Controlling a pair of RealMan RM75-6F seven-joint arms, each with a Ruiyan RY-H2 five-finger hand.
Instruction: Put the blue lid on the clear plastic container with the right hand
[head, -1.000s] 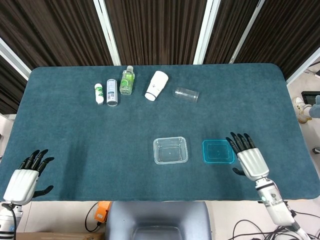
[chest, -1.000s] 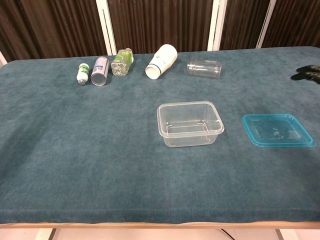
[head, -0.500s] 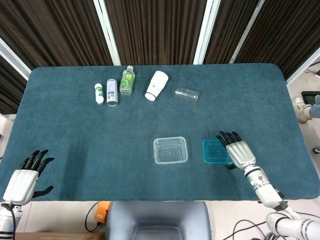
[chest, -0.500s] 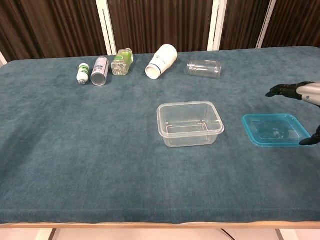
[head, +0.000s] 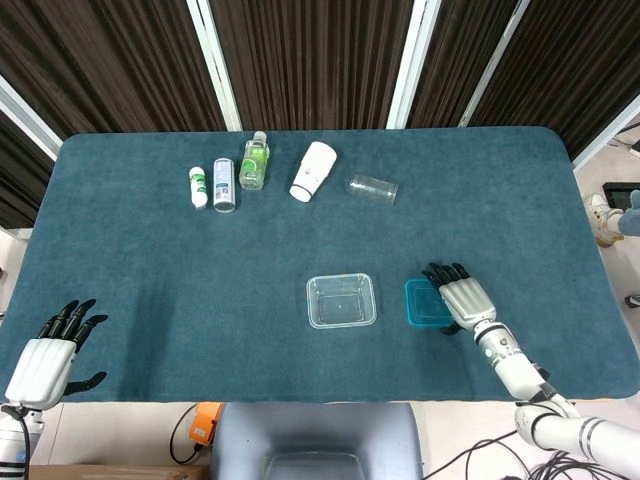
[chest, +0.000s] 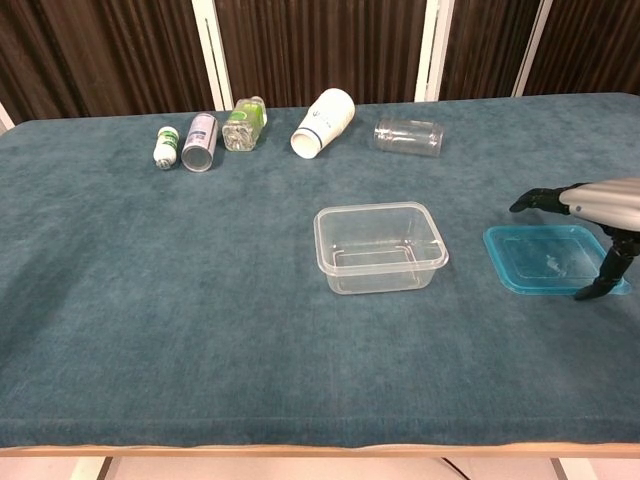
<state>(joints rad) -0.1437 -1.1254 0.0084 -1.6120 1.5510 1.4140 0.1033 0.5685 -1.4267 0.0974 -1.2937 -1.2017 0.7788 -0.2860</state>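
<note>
The blue lid (head: 428, 303) lies flat on the teal worktop (head: 150, 270), in the lower right of the head view, just to the right of the clear plastic container (head: 341, 300). The container stands upright and open near the lower middle of the frame, apart from the lid by a narrow strip of cloth. In the chest view the lid (chest: 545, 257) sits at the right edge, with the container (chest: 379, 246) in the centre.

The right hand (head: 462, 298) hovers over the right part of the lid, its dark fingers spread and stretched towards the top of the frame, holding nothing. In the chest view the same hand (chest: 590, 215) enters from the right edge above the lid, with fingers (chest: 532, 199) reaching left over it and the thumb pointing down beside the lid's near right corner; whether the thumb touches the lid cannot be told.

The left hand (head: 50, 352) is held up at the lower left corner of the head view, near the worktop's front edge, fingers apart and empty.

Along the upper part of the worktop lie a small white bottle (head: 198, 186), a silver can (head: 223, 184), a green-tinted bottle (head: 254, 161), a white paper cup (head: 314, 171) on its side and a clear glass (head: 373, 188) on its side.
</note>
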